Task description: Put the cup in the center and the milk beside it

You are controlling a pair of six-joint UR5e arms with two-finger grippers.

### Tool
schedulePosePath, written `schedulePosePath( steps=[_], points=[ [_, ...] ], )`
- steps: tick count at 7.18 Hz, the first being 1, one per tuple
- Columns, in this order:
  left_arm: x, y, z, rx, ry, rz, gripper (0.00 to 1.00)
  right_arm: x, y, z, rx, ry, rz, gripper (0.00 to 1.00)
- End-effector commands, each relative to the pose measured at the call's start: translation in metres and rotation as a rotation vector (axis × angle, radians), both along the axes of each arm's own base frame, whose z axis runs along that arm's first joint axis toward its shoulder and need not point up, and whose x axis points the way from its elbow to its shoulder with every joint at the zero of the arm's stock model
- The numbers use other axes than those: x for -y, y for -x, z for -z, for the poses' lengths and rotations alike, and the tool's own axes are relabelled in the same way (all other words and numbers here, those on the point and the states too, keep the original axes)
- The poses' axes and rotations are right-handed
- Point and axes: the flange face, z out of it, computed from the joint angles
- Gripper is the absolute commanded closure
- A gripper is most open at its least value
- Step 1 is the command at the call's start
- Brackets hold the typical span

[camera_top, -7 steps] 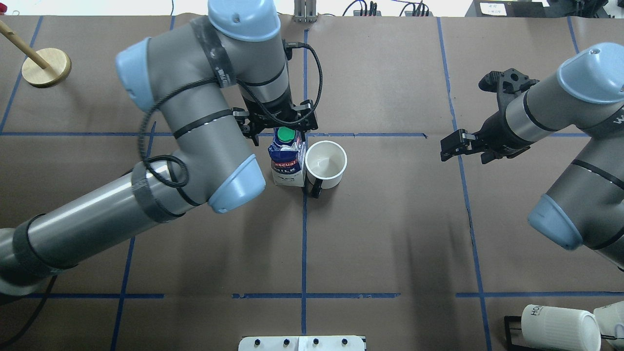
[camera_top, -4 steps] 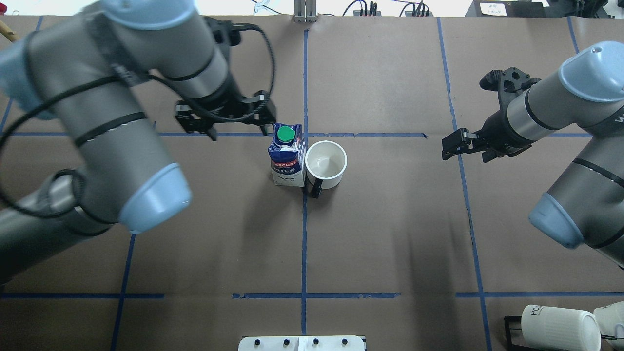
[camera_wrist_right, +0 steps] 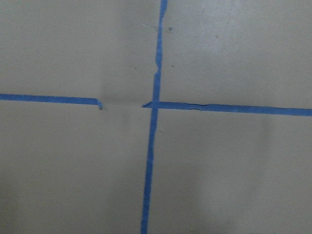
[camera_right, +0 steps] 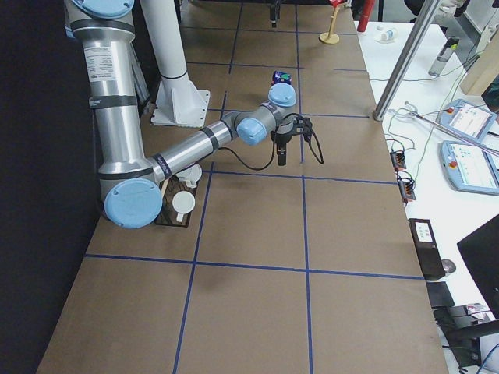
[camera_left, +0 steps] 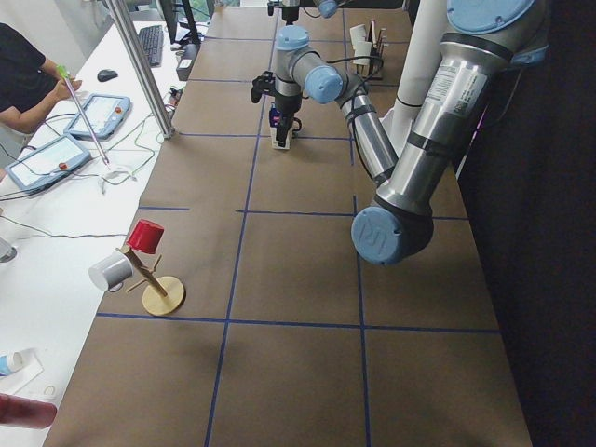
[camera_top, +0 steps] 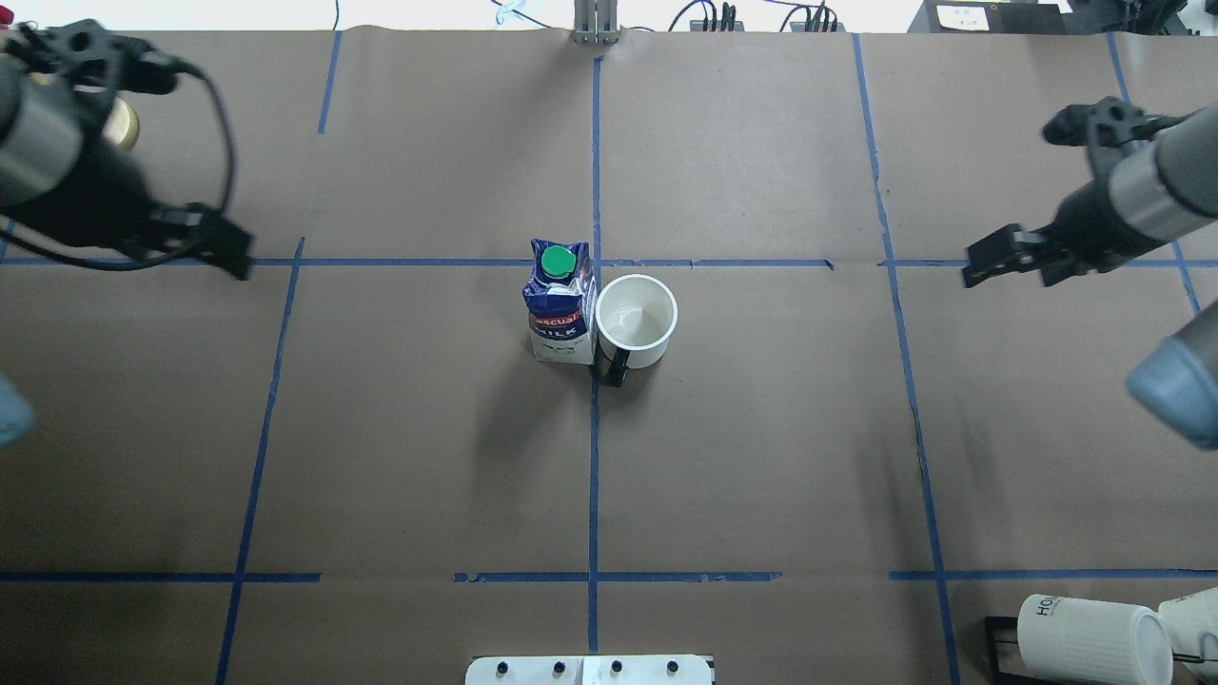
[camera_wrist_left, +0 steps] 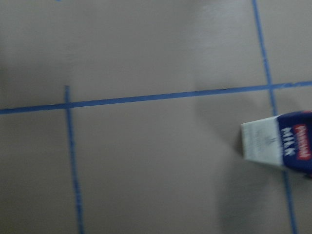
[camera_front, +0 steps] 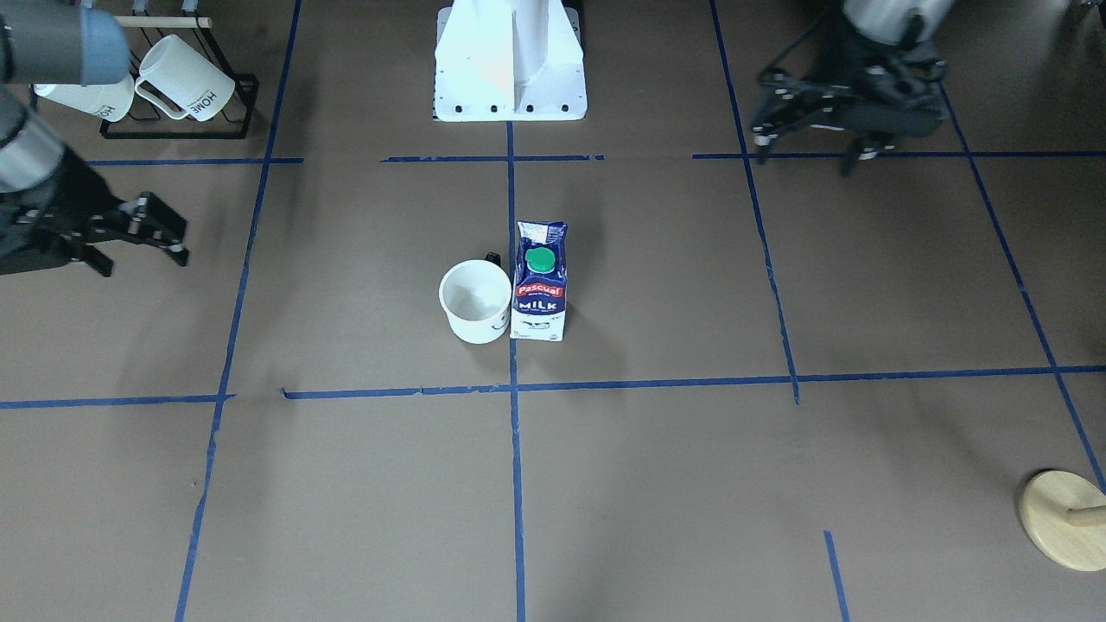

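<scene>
Front camera: the cup point(camera_front: 474, 301) and the milk point(camera_front: 540, 287) stand upright in the center point(camera_front: 622, 298), touching or almost touching. A tape line point(camera_front: 516, 449) runs between them. The milk is on my left arm's side and the cup on my right arm's side. My left gripper point(camera_front: 805, 142) hangs well apart from them, its jaws wide and empty. My right gripper point(camera_front: 180, 242) is well apart on the other side, and its jaws also look parted with nothing between.

Overhead camera: both grippers are about equally far from the pair. The left gripper point(camera_top: 231, 255) is on the milk's point(camera_top: 557, 306) side and the right gripper point(camera_top: 982, 266) on the cup's point(camera_top: 636, 319) side. The milk's long axis is vertical, cap up. The cup's handle points toward my base. Bare paper lies all around the pair. The rack with mugs point(camera_top: 1085, 639) is far away in a corner.

Side cameras: the milk point(camera_left: 279, 133) is small and far, and I cannot read my jaws from here.

Left wrist camera: only the milk's point(camera_wrist_left: 280, 145) lower part shows, at the right edge. Right wrist camera: only crossing tape.

I judge the placing is done. If a correction is needed, my left arm suits the milk, coming from its free outer side.
</scene>
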Motion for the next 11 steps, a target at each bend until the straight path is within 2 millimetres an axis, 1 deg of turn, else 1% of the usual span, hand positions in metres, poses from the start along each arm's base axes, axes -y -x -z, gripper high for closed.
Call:
schedulePosePath(
  steps=[1,2,3,4,5,6,7,8,9,10,11],
  points=[
    [-0.003,0.081,-0.078,0.084,-0.049,-0.089,0.0,-0.011,-0.09,-0.057,0.005,-0.041,0.041,0.0],
    [-0.003,0.117,-0.107,0.119,-0.068,-0.111,0.0,-0.022,-0.116,-0.082,-0.015,-0.064,0.061,0.0],
    [-0.005,0.132,-0.135,0.124,-0.049,-0.143,0.0,-0.032,-0.137,-0.106,-0.042,-0.081,0.092,0.0],
    [0.0,0.156,-0.164,0.139,-0.047,-0.16,0.0,-0.035,-0.162,-0.132,-0.069,-0.107,0.136,0.0],
    [0.014,0.196,-0.2,0.159,-0.062,-0.181,0.0,-0.031,-0.177,-0.152,-0.089,-0.124,0.161,0.0],
    [0.017,0.206,-0.218,0.059,-0.047,-0.208,0.0,-0.03,-0.187,-0.164,-0.092,-0.136,0.173,0.0],
    [0.016,0.201,-0.218,0.001,-0.028,-0.211,0.0,-0.029,-0.187,-0.163,-0.092,-0.139,0.174,0.0],
    [0.01,0.202,-0.234,0.0,0.005,-0.212,0.0,-0.028,-0.186,-0.162,-0.09,-0.142,0.174,0.0],
    [0.01,0.202,-0.241,0.0,0.024,-0.209,0.0,-0.027,-0.19,-0.161,-0.088,-0.14,0.165,0.0],
    [0.01,0.202,-0.242,0.001,0.04,-0.197,0.0,-0.027,-0.189,-0.156,-0.075,-0.133,0.167,0.0],
    [0.003,0.204,-0.247,0.002,0.051,-0.195,0.0,-0.021,-0.189,-0.145,-0.06,-0.12,0.167,0.0]
  ],
)
